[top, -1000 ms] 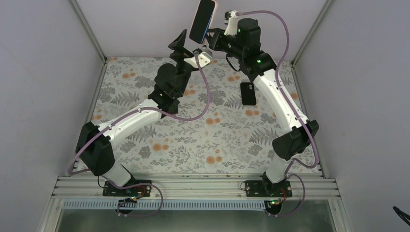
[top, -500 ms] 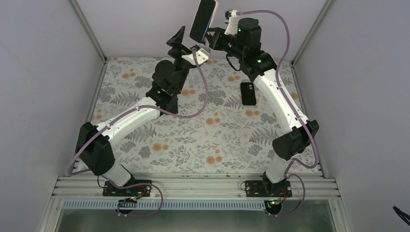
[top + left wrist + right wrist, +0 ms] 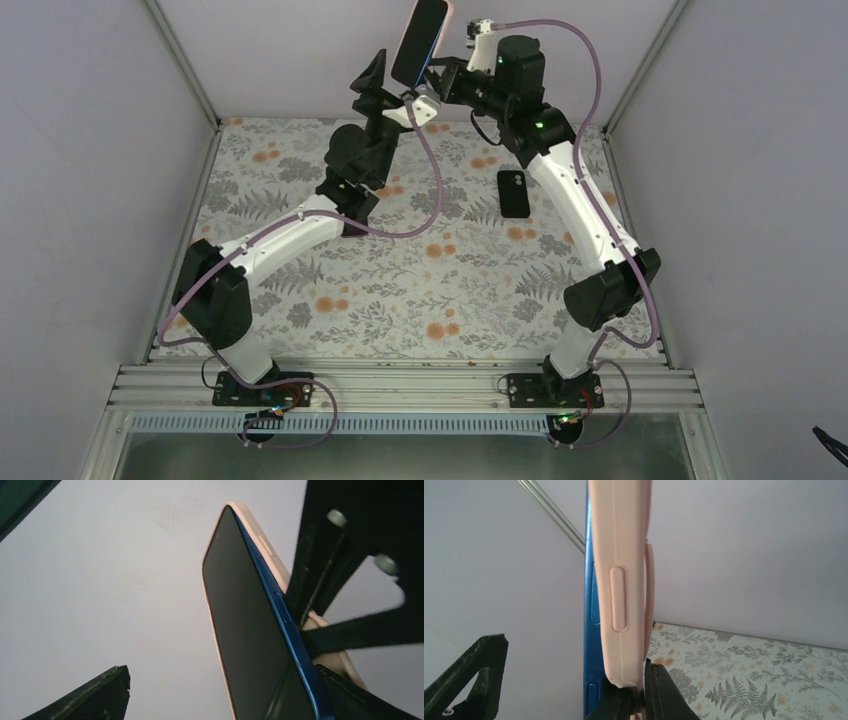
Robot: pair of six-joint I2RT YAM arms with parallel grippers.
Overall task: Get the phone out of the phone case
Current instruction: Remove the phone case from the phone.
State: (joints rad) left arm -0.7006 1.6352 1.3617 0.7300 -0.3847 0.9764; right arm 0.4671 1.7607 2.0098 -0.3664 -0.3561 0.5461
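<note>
You're looking at a floral worktop (image 3: 330, 300), grey ferns and orange blossoms all over. On its far right lies a small flat black slab (image 3: 513, 193), lengthwise near to far. Plain pale walls (image 3: 90, 150) close three sides, and a ribbed metal rail (image 3: 400, 385) runs along the near edge

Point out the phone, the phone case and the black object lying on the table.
phone (image 3: 245, 630), left wrist view, on its dark screen.
phone case (image 3: 620, 540), right wrist view, on its pink side wall.
black object (image 3: 513, 194), top view, on its middle.
</note>
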